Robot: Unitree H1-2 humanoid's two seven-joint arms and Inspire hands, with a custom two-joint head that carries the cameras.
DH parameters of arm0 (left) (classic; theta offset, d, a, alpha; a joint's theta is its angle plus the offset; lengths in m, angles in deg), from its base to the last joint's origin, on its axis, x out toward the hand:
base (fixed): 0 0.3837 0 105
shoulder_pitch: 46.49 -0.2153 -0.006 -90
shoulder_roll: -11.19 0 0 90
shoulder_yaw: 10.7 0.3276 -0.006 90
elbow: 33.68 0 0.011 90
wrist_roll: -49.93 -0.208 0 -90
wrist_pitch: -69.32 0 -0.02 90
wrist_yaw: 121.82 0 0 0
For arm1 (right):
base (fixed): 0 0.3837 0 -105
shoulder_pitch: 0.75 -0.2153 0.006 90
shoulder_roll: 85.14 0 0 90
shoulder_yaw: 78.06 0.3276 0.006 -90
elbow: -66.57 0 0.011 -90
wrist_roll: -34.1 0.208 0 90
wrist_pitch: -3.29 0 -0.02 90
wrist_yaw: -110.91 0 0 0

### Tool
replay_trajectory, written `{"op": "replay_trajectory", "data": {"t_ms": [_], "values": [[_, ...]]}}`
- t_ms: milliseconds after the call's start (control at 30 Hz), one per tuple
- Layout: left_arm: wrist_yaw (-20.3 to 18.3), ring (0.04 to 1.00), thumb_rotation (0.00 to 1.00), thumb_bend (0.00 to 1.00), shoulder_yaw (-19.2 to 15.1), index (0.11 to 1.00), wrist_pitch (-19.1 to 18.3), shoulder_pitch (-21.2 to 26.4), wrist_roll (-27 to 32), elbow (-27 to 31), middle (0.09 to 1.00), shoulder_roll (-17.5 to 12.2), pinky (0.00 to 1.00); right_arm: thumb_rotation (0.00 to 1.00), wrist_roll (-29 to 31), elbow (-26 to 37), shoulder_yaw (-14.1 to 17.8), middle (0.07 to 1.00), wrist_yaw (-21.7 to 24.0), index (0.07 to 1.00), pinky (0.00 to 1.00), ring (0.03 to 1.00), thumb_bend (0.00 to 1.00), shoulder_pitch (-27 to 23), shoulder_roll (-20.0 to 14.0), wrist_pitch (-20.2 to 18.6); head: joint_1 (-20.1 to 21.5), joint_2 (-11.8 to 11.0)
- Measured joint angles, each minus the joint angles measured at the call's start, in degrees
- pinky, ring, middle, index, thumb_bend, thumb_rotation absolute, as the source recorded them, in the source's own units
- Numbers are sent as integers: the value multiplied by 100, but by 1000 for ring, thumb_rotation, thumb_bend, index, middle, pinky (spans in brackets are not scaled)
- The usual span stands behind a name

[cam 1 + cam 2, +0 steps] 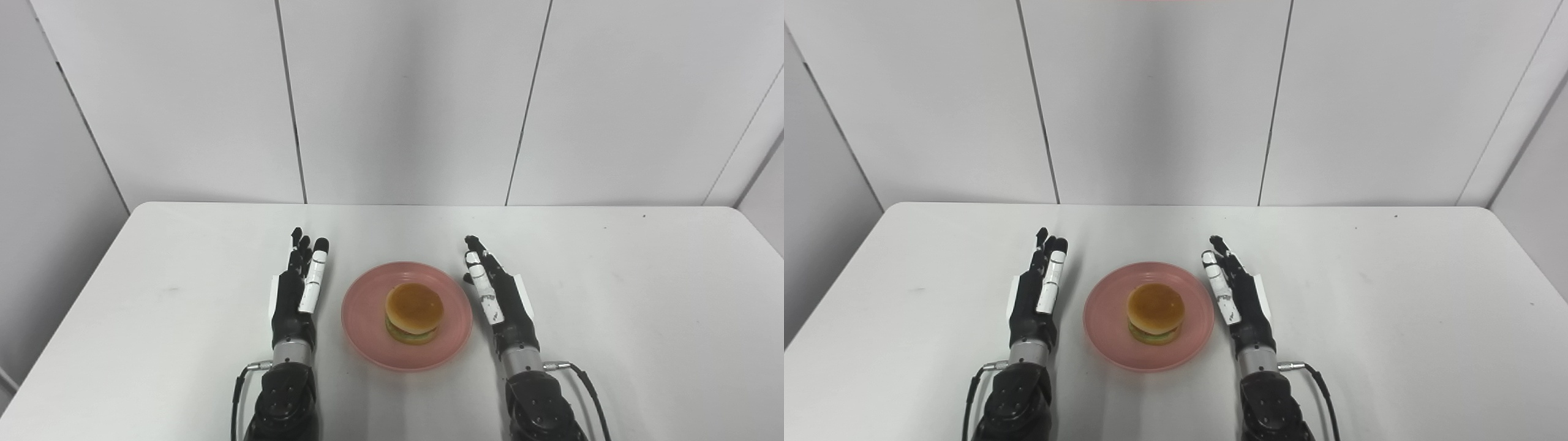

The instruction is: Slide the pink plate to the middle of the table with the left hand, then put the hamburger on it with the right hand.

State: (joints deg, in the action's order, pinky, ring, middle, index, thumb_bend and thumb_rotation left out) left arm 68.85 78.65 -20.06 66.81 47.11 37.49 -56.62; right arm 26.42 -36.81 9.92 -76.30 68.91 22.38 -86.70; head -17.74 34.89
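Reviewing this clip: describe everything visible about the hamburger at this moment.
The small round hamburger has a smooth golden-brown top bun, a thin green layer like lettuce below it, and a paler bottom bun edge. It looks like a toy or model, though that cannot be confirmed. It sits upright and intact near the middle of the round pink plate, touching only the plate. The open left hand and open right hand flank the plate, clear of the burger.

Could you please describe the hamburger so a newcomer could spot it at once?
On the white table, a pink plate lies between the left hand and right hand. The hamburger sits on it, the only brown, domed thing.
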Motion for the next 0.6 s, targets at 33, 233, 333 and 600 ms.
{"op": "replay_trajectory", "data": {"t_ms": [33, 233, 333, 600], "values": [[0, 1000, 841, 692, 9, 1000, -28, 3, -1, 7, 977, 0, 1000, 1000, 12, -3, 30, 913, -32, 852, 845, 896, 701, 2, 13, 9, -1, 0], [-1, 1000, 824, 702, 21, 1000, -140, 12, 13, 58, 968, 0, 1000, 991, -173, -179, 15, 895, -270, 851, 794, 871, 616, 19, 15, 512, 122, 17], [-51, 1000, 828, 698, 21, 1000, -211, -8, 42, 141, 966, -6, 1000, 999, -178, -203, 4, 922, -304, 881, 818, 895, 638, 27, 48, 582, 376, 26], [-225, 1000, 841, 685, 24, 1000, -360, -143, 135, 385, 970, -74, 1000, 1000, 240, -104, 237, 992, -423, 965, 949, 972, 696, 112, 492, 356, 982, 17]]}}
